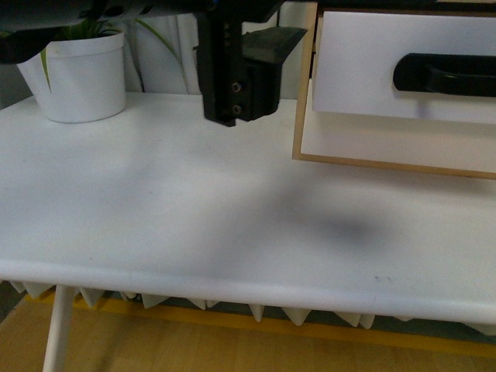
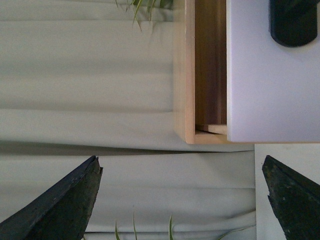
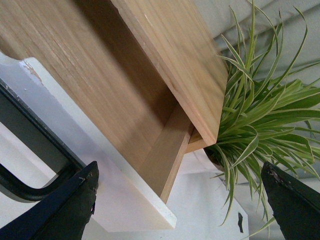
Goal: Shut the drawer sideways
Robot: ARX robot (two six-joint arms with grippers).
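The front camera sits on the body and looks forward and down across the white table (image 1: pixel 194 232). The drawer (image 1: pixel 364 62) is close at upper right, a plant pot (image 1: pixel 81 77) is at upper left, and a black arm link (image 1: pixel 236 74) hangs very near the lens. The left wrist camera looks between the spread fingers of the left gripper (image 2: pixel 180 200) at the drawer's front edge and the wood frame (image 2: pixel 190 75), seemingly rolled onto its side. The right wrist camera, looking past the wide-set right gripper (image 3: pixel 180 205), sits nearest, close against the wood of drawer and frame. All three views share the drawer and the plant's leaves (image 3: pixel 260 115).
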